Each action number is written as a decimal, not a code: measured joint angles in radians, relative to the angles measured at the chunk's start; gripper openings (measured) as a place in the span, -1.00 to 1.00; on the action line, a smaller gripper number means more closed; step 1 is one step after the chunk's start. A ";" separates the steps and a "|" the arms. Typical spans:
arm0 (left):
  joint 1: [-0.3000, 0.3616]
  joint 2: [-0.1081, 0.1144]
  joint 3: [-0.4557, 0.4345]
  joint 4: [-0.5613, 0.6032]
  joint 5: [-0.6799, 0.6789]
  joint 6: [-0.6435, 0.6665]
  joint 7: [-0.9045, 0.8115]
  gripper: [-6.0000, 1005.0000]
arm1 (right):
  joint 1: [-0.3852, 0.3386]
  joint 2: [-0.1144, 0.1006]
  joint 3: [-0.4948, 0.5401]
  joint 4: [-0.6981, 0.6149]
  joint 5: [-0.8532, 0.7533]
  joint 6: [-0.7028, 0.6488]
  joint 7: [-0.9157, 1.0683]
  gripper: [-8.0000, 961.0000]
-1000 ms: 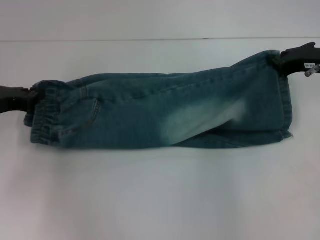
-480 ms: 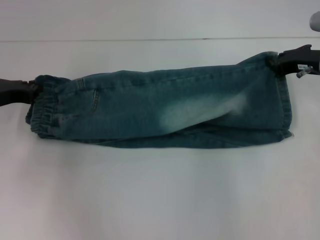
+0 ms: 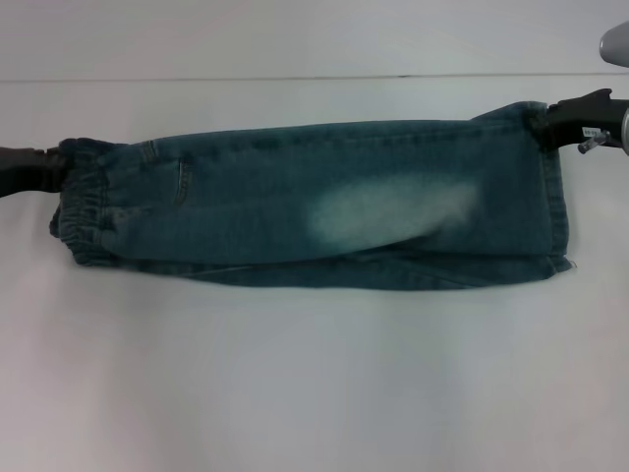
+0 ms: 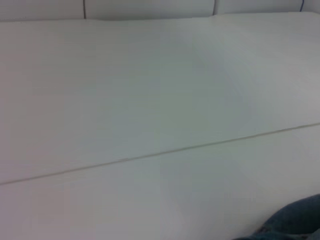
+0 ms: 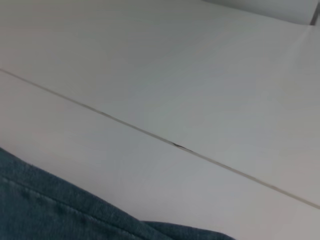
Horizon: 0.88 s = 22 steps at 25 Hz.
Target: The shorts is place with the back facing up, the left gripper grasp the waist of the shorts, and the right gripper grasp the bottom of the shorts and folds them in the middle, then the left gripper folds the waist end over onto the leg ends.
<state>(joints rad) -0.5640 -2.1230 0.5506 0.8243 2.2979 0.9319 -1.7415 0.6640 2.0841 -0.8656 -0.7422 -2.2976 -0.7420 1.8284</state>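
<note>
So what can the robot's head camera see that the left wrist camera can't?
Only the head view shows the whole shorts folded lengthwise, with the left gripper at the waist and the right gripper at the leg ends. Only the left wrist view shows the panel joints far back. Both show the white table with its seam and some denim.

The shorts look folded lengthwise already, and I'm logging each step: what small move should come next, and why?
Probably both grippers should set the cloth down and let go. The shorts lie doubled along their length on the table, the left gripper at the waist and the right at the leg ends. The waist-over-legs fold is not yet done.
</note>
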 joint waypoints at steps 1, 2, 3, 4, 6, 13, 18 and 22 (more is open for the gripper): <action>-0.003 0.000 0.000 0.000 0.000 -0.001 0.000 -0.88 | 0.002 0.001 -0.002 0.002 0.000 0.002 -0.002 -0.87; -0.006 -0.001 0.001 0.000 -0.001 -0.004 0.002 -0.88 | 0.003 0.001 -0.004 0.003 0.000 0.005 -0.003 -0.87; -0.008 -0.003 0.001 0.000 -0.001 -0.007 0.004 -0.88 | 0.003 0.002 -0.007 0.004 0.000 0.006 -0.003 -0.87; -0.010 -0.006 0.004 -0.001 -0.001 -0.013 0.008 -0.88 | 0.004 0.002 -0.010 0.004 0.000 0.007 -0.004 -0.87; -0.012 -0.012 0.021 -0.001 -0.001 -0.026 0.014 -0.88 | 0.005 0.003 -0.016 0.004 0.000 0.008 -0.004 -0.87; -0.011 -0.038 0.089 -0.001 -0.002 -0.102 0.014 -0.88 | 0.003 0.004 -0.032 0.000 0.001 0.004 0.001 -0.87; -0.008 -0.038 0.099 0.018 -0.002 -0.100 0.008 -0.62 | -0.005 0.004 -0.034 -0.012 0.001 -0.003 0.005 -0.61; 0.003 -0.039 0.097 0.042 -0.002 -0.093 0.006 -0.11 | -0.029 0.005 -0.034 -0.056 0.006 -0.020 0.006 -0.31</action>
<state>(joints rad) -0.5609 -2.1619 0.6475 0.8663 2.2959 0.8391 -1.7353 0.6352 2.0890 -0.9000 -0.7984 -2.2918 -0.7616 1.8340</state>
